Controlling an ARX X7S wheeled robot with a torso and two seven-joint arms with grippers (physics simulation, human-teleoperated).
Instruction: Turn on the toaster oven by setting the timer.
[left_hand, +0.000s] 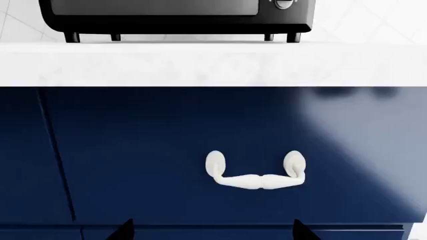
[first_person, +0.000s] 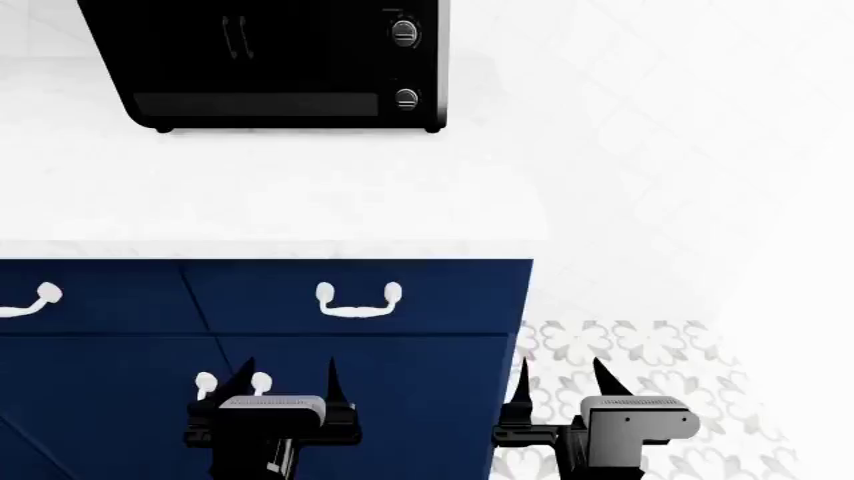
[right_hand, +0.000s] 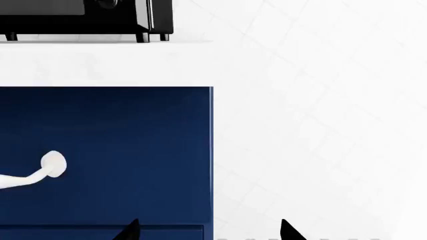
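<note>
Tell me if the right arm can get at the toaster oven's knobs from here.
Probably yes: the right gripper hangs open and low before the cabinet, while the toaster oven sits back on the counter, nothing between; a long reach up.

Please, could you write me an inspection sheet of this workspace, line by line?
Surface: white counter, bare in front of the oven.
Job's things: black toaster oven at the counter's back, on its feet; two knobs visible, untouched.
Clutter: nothing seen.
Grippers: left gripper and right gripper both open, empty, low before the blue cabinet.
Cables: nothing seen.
Surroundings: white drawer handle; patterned floor; white tiled wall.
</note>
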